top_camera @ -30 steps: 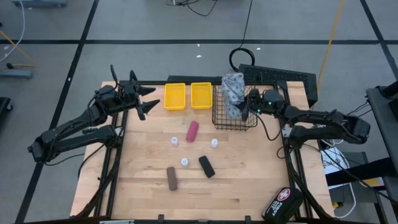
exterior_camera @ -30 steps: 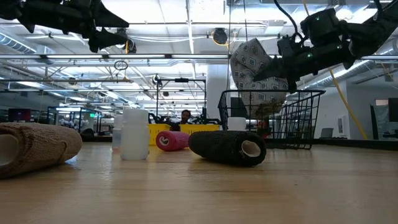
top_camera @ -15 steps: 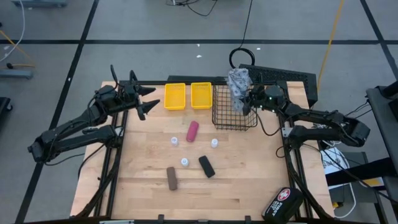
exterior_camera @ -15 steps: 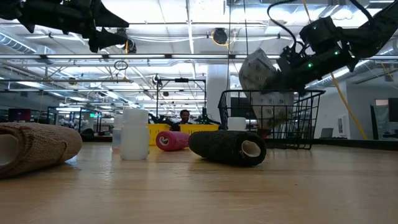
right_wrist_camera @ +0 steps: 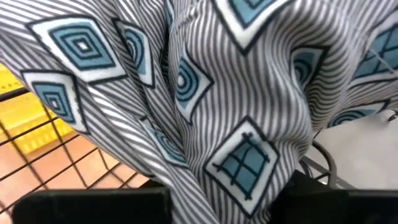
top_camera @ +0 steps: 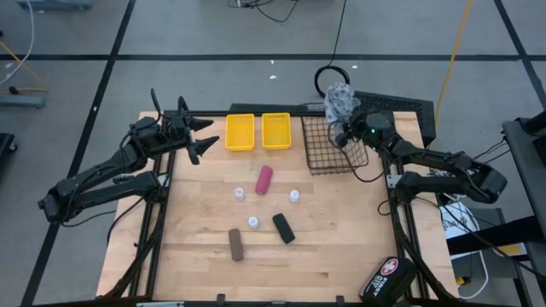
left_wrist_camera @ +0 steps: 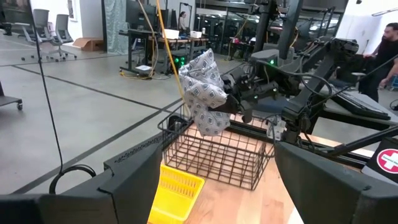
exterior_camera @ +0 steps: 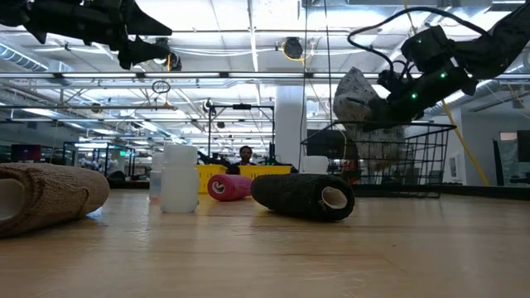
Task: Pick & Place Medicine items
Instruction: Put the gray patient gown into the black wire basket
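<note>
A: Starting at the frame's left, what's there?

B: The left tool [top_camera: 201, 136] hangs at the upper left, over the surface's [top_camera: 341, 247] edge, fingers spread wide and holding nothing.

A: And mid-frame?

B: Two yellow bins [top_camera: 258, 131] sit side by side along the top edge. Below them lie the magenta tube [top_camera: 264, 180], three white bottles [top_camera: 240, 194], the brown block [top_camera: 235, 244] and the black block [top_camera: 283, 228], with bare wood below and to the right of them.

A: The right side?

B: The wire basket [top_camera: 334, 147] stands right of the bins. The right tool [top_camera: 345, 130] grips the patterned pouch [top_camera: 339, 102] above the basket's upper rim. A black case [top_camera: 386, 278] sits at the lower right corner.
</note>
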{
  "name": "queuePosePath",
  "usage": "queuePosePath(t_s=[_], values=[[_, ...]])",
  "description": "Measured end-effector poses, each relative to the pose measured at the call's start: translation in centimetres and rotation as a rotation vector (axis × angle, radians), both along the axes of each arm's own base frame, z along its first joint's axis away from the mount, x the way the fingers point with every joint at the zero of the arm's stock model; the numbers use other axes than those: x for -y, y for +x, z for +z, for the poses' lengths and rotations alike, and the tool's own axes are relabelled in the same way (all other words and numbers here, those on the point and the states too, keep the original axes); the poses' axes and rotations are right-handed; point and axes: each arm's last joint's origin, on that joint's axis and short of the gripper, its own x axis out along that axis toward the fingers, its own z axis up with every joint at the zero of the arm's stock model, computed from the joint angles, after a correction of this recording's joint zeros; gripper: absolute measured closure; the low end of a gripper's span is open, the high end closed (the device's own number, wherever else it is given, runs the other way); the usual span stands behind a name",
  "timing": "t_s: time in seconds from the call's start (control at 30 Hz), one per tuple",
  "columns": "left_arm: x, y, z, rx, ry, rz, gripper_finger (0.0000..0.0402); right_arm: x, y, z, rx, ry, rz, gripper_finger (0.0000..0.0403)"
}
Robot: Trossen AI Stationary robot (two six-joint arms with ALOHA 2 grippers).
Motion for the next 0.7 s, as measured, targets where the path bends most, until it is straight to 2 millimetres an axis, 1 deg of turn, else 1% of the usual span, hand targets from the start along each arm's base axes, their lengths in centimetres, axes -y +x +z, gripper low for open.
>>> queuePosePath(t_s=[0.17, 0.27, 0.37, 0.47, 0.57, 0.7], values=[[0.0, 0.0, 0.0, 0.001, 0.001, 0.0, 0.0078, 0.1, 0.0, 0.5, 0.045, -0.028, 0.008, 0.0324], [0.0, 0.0, 0.0, 0.001, 0.001, 0.0, 0.0078, -0.2, 0.7, 1.0, 0.126, 0.025, 0.08, 0.0324], [0.0, 0.0, 0.0, 0.001, 0.001, 0.0, 0.0078, -0.9, 1.7, 1.6, 0.201, 0.154, 0.184, 0.0324], [0.0, 0.0, 0.0, 0.002, 0.0, 0.0, 0.0078, -1.6, 2.6, 2.3, 0.25, 0.362, 0.248, 0.0324], [0.0, 0.0, 0.0, 0.007, -0.011, 0.0, 0.0078, -2.1, 3.1, 3.2, 0.241, 0.545, 0.253, 0.0324], [0.0, 0.0, 0.0, 0.019, -0.042, 0.001, 0.0078, -2.3, 2.9, 3.6, 0.21, 0.678, 0.213, 0.0324]])
